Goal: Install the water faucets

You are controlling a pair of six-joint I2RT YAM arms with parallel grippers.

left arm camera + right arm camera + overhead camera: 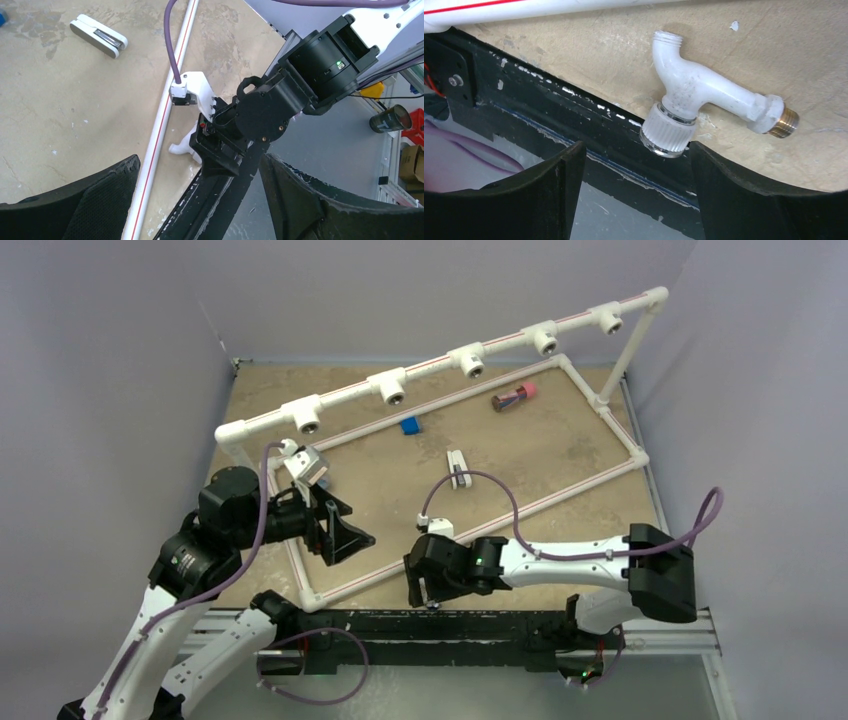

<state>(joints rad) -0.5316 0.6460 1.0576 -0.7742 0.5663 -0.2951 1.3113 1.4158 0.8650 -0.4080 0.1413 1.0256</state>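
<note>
The faucet [704, 95] lies flat before my right pincer [635, 147].
Jaws wide, empty; its long axis crosswise, threaded end rightward, spout away, knob toward me.

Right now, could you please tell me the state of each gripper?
Left gripper: open, holding nothing.
Right gripper: open, with the knob of the faucet between its jaws, not gripped.

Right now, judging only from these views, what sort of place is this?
Probably a robotics lab test cell: plain grey walls box in a tabletop, a white pipe frame with open sockets stands on it as a practice rig, and a loose faucet lies near its front edge.
</note>
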